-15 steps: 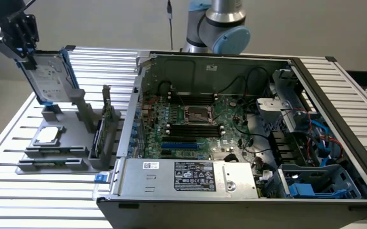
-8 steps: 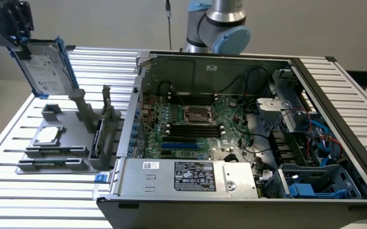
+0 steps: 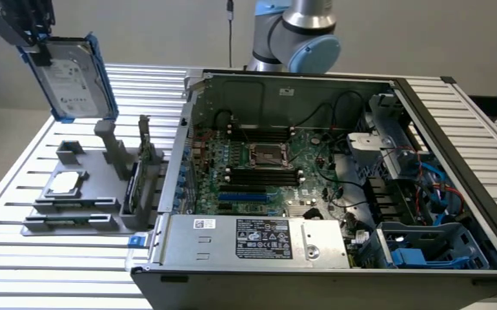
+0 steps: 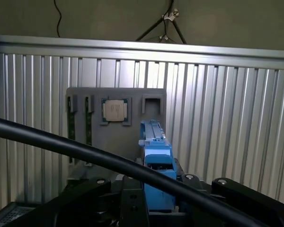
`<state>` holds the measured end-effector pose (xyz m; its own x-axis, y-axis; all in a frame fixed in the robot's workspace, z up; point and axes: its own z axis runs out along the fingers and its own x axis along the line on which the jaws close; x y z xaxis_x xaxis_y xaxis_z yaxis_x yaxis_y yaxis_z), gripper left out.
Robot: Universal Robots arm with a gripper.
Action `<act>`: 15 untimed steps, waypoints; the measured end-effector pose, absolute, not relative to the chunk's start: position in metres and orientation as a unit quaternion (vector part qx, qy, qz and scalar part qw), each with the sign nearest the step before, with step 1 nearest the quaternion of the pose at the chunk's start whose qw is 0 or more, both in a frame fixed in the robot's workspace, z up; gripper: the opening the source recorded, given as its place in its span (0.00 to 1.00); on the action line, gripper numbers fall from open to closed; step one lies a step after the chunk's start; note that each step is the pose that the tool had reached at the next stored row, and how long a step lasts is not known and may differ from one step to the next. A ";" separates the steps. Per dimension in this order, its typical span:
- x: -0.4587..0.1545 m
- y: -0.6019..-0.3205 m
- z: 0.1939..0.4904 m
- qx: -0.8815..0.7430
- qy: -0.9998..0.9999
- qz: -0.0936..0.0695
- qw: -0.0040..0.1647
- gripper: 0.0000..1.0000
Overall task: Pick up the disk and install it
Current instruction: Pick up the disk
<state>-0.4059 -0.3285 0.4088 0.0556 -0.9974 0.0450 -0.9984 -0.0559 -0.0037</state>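
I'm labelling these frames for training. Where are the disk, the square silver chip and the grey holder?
the disk (image 3: 72, 81): exterior view, on its white label.
the square silver chip (image 4: 115, 110): wrist view, middle of its metal top.
the grey holder (image 4: 132, 137): wrist view, on its bare flat plate.

the computer case (image 3: 317, 284) sits on the table (image 3: 24, 271) toward the exterior view's right edge. the holder (image 3: 98, 194) stands on the table just beside the case, toward the opposite edge. a chip (image 3: 66, 184) lies on the holder. the disk (image 3: 72, 77) hangs in the gripper (image 3: 31, 40) above the holder's far end, apart.
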 end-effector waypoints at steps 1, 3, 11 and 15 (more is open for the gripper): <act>-0.401 -0.328 0.412 0.726 -0.687 0.018 0.014 0.32; -0.392 -0.328 0.419 0.726 -0.687 0.018 0.014 0.32; -0.356 -0.329 0.447 0.726 -0.687 0.016 0.013 0.32; -0.338 -0.329 0.461 0.726 -0.687 0.016 0.012 0.32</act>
